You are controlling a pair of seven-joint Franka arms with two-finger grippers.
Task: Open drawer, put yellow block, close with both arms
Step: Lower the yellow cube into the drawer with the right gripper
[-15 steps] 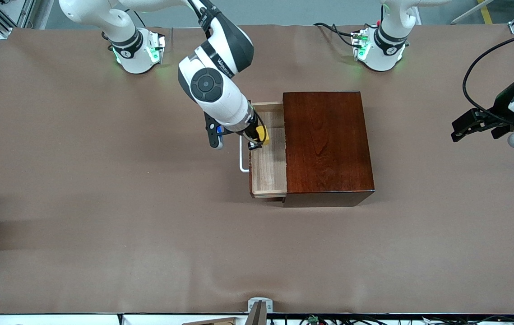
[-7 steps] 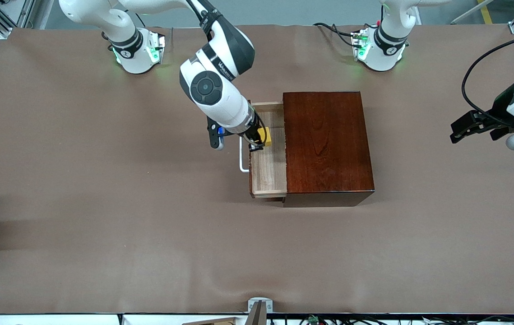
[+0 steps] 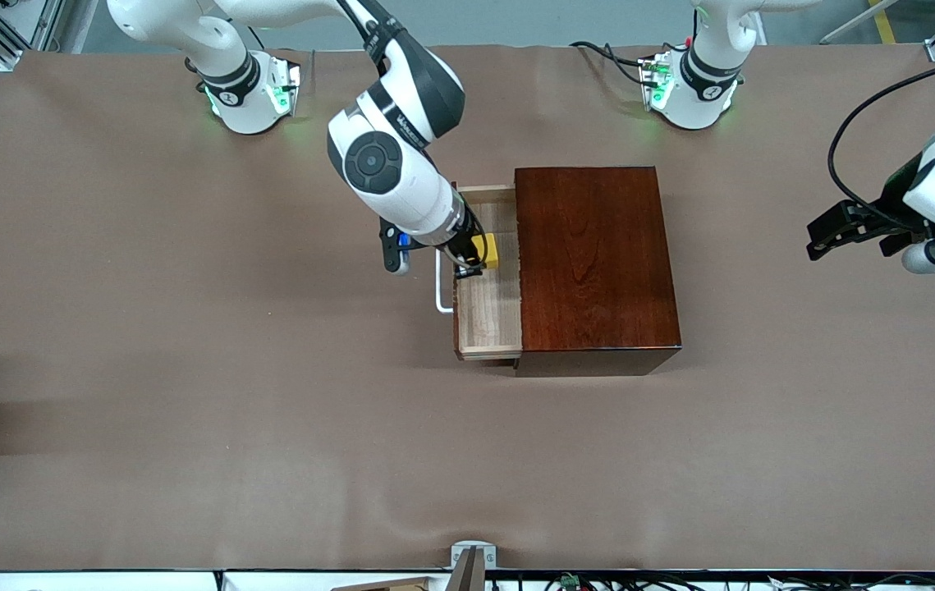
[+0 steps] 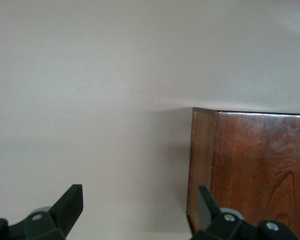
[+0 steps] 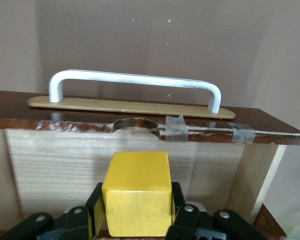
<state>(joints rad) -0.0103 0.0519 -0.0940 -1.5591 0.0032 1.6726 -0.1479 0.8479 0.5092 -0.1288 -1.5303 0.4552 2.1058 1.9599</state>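
Observation:
The drawer [image 3: 488,304] is pulled out of the dark mahogany box [image 3: 594,258] toward the right arm's end, its white bar handle [image 3: 439,287] on the front. My right gripper [image 3: 477,256] is shut on the yellow block [image 3: 485,248] and holds it over the open drawer tray. In the right wrist view the yellow block [image 5: 137,200] sits between the fingers [image 5: 176,200], above the pale wood tray [image 5: 60,160], with the handle [image 5: 135,82] past it. My left gripper [image 3: 845,230] is open and empty, above the table at the left arm's end; the left wrist view shows the box [image 4: 255,170] corner.
The brown table cover [image 3: 188,369] spreads all round the box. Both green-lit arm bases [image 3: 258,90] stand along the edge farthest from the front camera. A small metal bracket [image 3: 471,562] sits at the table's nearest edge.
My right gripper has carried the yellow block a little farther over the drawer tray, toward the box. My left gripper has drifted slightly toward the box.

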